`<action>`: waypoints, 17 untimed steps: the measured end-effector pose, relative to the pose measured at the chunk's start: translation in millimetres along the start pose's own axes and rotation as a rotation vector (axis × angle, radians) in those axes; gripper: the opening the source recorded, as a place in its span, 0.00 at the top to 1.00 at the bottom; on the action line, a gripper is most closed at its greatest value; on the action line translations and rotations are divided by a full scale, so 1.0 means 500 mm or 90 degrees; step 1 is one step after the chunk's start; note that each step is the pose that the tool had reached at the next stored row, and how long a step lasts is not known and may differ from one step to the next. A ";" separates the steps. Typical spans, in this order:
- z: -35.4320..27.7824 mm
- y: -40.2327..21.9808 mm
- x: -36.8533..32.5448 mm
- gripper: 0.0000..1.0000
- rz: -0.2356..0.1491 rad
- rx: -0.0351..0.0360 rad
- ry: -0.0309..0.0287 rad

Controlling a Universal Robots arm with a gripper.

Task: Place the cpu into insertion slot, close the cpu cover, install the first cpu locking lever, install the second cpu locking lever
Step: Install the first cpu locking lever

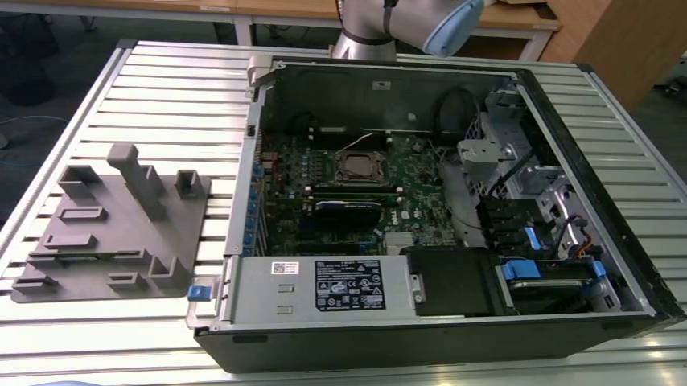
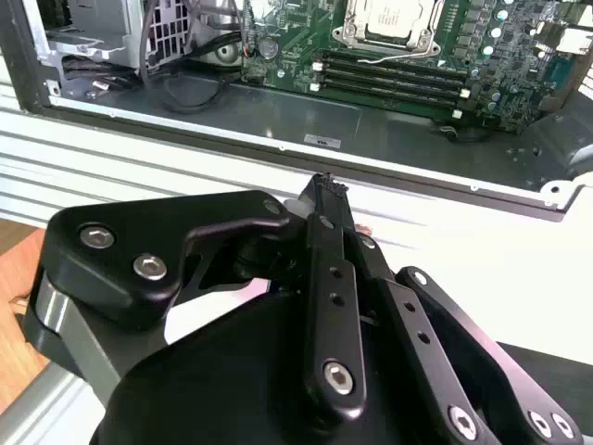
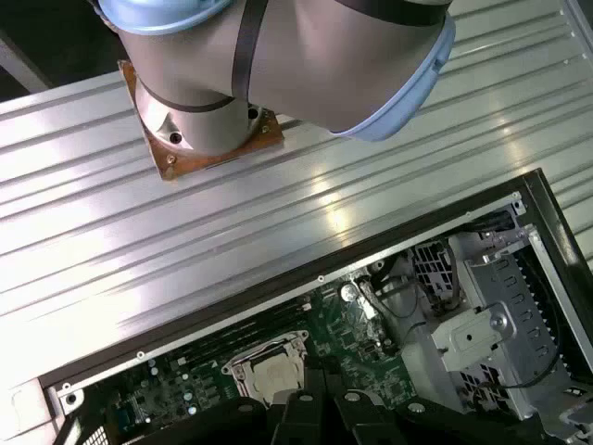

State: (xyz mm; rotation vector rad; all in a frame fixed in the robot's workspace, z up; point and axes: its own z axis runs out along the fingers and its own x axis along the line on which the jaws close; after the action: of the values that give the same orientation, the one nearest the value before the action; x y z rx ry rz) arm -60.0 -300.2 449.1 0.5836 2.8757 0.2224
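The insertion slot [image 1: 359,167] sits on the green motherboard inside the open computer case [image 1: 429,342], with a silvery frame around it. Both wrist views show the insertion slot [image 2: 389,20] [image 3: 273,373] with a pale middle. I cannot tell whether the cpu lies in it, or how the cpu cover and levers stand. A thin light wire-like piece rises at the slot's far side in the exterior view. My gripper [image 2: 324,185] hangs above the table just outside the case's wall, apart from the slot. Its black fingers meet at the tips, and I see nothing between them.
A grey fixture block [image 1: 113,225] lies at the exterior view's left on the ribbed metal table [image 1: 161,96]. The case also holds a power supply [image 1: 322,285], black memory slots [image 2: 389,79] and a drive cage [image 1: 536,209]. The arm's base [image 3: 199,120] stands behind the case.
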 end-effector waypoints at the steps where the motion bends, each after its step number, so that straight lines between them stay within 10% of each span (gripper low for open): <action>1: 0.000 0.000 0.000 0.89 0.000 0.0000 0.0001; 5: 0.003 -0.001 0.001 0.89 0.002 -0.0080 0.0039; 17: 0.003 -0.001 0.001 0.89 0.003 -0.0102 0.0050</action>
State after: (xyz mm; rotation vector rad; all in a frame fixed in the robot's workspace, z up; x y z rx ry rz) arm -60.0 -300.3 447.6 0.5872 2.8777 0.2486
